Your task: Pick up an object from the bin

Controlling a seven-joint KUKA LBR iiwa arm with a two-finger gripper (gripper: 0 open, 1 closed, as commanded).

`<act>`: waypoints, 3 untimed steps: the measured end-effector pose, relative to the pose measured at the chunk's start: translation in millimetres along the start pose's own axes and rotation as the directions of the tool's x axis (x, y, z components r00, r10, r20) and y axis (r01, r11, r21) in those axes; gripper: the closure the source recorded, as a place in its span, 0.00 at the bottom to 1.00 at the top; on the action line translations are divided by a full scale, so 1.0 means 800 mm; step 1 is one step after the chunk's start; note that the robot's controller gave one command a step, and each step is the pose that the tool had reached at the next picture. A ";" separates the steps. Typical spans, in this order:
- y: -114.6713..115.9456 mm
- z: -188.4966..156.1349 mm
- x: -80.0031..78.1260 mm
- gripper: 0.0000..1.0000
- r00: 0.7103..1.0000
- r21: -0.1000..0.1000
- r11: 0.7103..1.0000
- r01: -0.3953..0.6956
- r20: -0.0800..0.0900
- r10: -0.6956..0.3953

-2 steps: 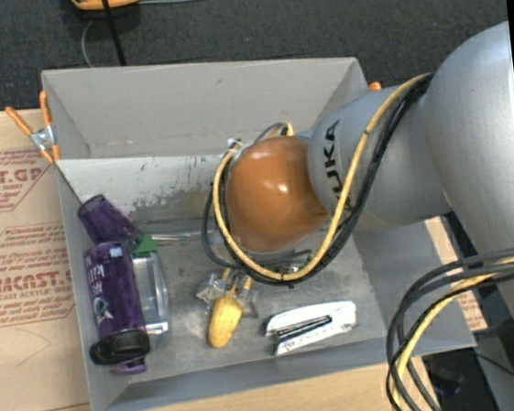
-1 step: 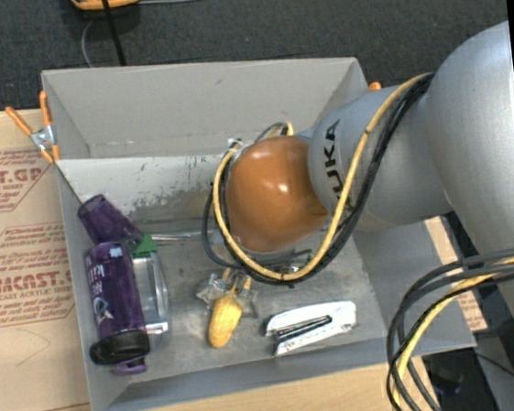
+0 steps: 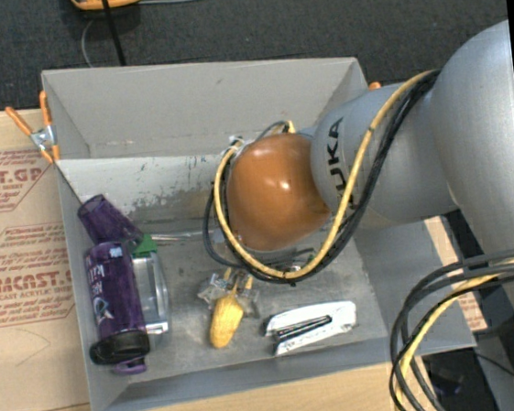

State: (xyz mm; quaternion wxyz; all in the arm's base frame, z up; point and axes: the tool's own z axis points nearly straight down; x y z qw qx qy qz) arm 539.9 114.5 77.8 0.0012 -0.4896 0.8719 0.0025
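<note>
My gripper (image 3: 223,287) pokes out as a bit of grey metal from under the arm's orange cover, near the middle of the bin floor. Directly below it, touching or almost touching, lies a small yellow corn-shaped toy (image 3: 224,324). To the right of the toy, by the front wall, lies a white stapler (image 3: 312,323) with a black underside. Nothing can be seen held in the gripper.
A purple bottle (image 3: 113,299) with a black cap lies along the left wall, with a purple cup-like piece (image 3: 105,217) above it. A clear plastic container (image 3: 152,290) with a green bit rests beside the bottle. The arm and its cables cover the bin's right half.
</note>
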 end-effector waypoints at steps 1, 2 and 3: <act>0.001 -0.026 0.000 1.00 1.000 -0.002 1.000 0.000 -0.002 0.000; 0.000 -0.051 -0.001 1.00 1.000 0.003 1.000 0.000 0.003 0.000; -0.001 -0.065 -0.003 1.00 1.000 0.006 1.000 -0.001 0.006 0.001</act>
